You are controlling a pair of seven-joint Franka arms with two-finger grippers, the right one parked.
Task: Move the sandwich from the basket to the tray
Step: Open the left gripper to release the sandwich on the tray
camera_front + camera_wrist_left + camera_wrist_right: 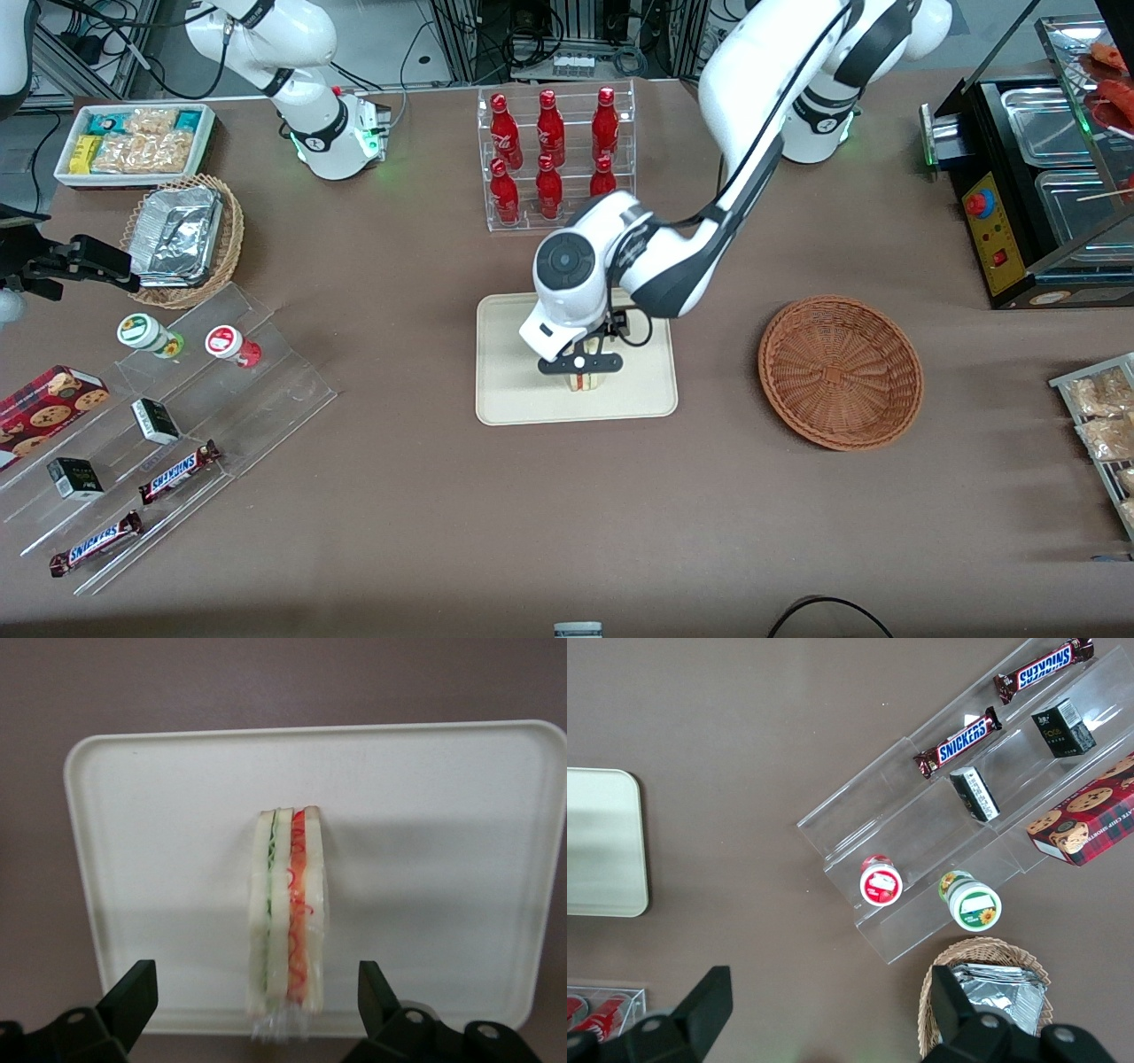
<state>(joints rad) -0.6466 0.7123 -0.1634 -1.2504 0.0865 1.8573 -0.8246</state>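
The sandwich (585, 383) stands on its edge on the cream tray (514, 390), clear of the tray rim nearest the front camera. In the left wrist view the sandwich (288, 904) shows green and red filling between pale bread, wrapped in clear film, resting on the tray (159, 859). My gripper (582, 374) hangs just over it, open. Its black fingers (133, 992) stand well apart on either side of the sandwich with a gap on each side, so the gripper (257, 981) touches nothing. The reddish-brown wicker basket (840, 372) sits empty beside the tray, toward the working arm's end.
A clear rack of red bottles (554, 159) stands farther from the front camera than the tray. Toward the parked arm's end are a stepped acrylic stand with snacks (177, 416), a foil-filled tan basket (182, 235) and a white snack bin (133, 142). A black food warmer (1045, 177) sits at the working arm's end.
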